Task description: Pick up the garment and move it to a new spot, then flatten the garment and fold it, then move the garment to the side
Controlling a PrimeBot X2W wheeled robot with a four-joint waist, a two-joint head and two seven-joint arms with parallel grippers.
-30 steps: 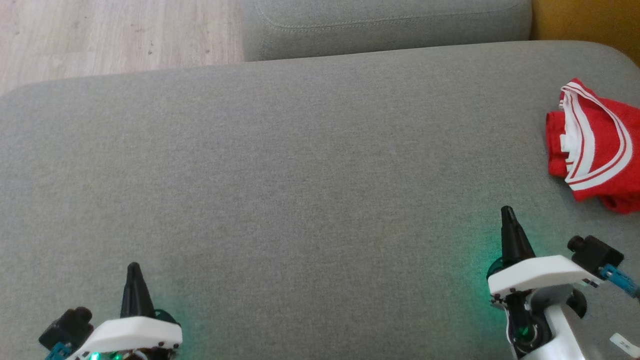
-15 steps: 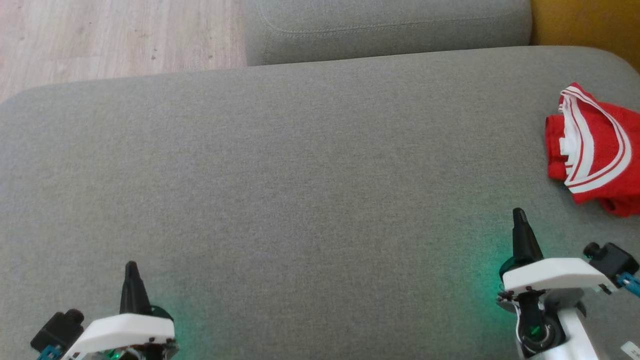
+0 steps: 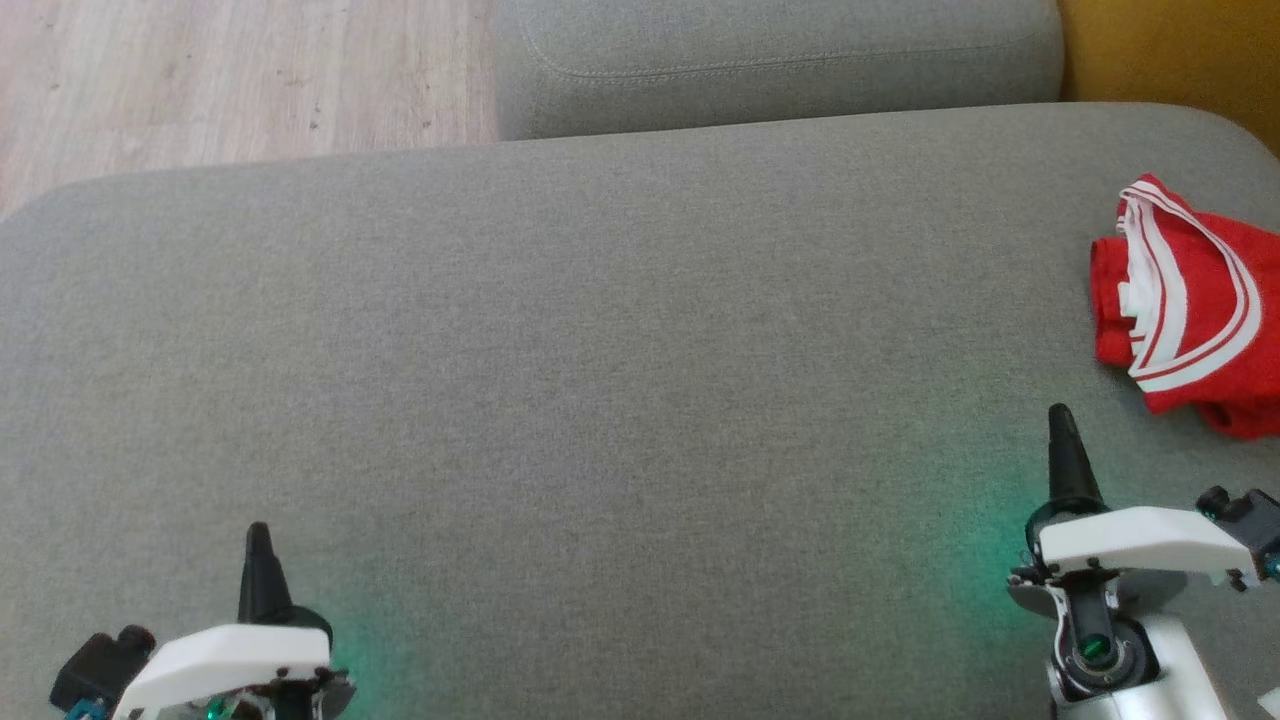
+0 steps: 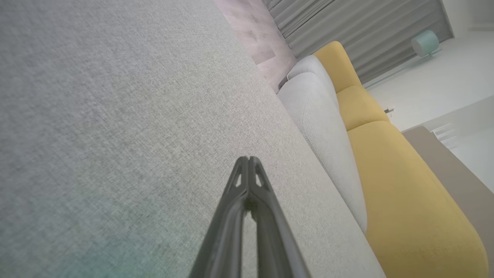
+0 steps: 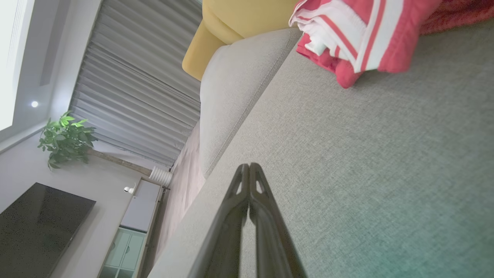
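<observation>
Closest to you, your left gripper (image 3: 258,532) has its two dark fingers pressed together with nothing between them. It hangs over the bare grey seat cushion (image 3: 600,350), and no cloth lies near it. Your right gripper (image 3: 1060,415) is likewise closed and empty, its tip pointing up the cushion.

Ahead of the right gripper and off to its right lies the garment (image 3: 1195,310), a bunched red heap with white-and-red striped trim folded over the top. It is near that hand but not touching it, and well apart from the left hand, with the open cushion between them. Part of the heap runs past the head view's right edge, so you cannot tell how much cloth is there or how it is layered.

Here is what could go wrong:
- **Shut fingers:** a reach now would only push the heap along the cushion, so open them first.
- **Thin pinch:** the trim band is the top layer. If you pinch only that, you will probably lift one fold while the rest trails and twists, which makes flattening harder.
- **Edge of the cushion:** judging by the cushion's rounded corner just beyond the heap, its edge is probably close. A sideways nudge from the fingertips could tip the cloth off.
- **Gap behind:** farther on sit the grey back cushion (image 3: 780,60) and the yellow section (image 3: 1170,40). Cloth dragged that way could catch in the gap between the cushions.
</observation>
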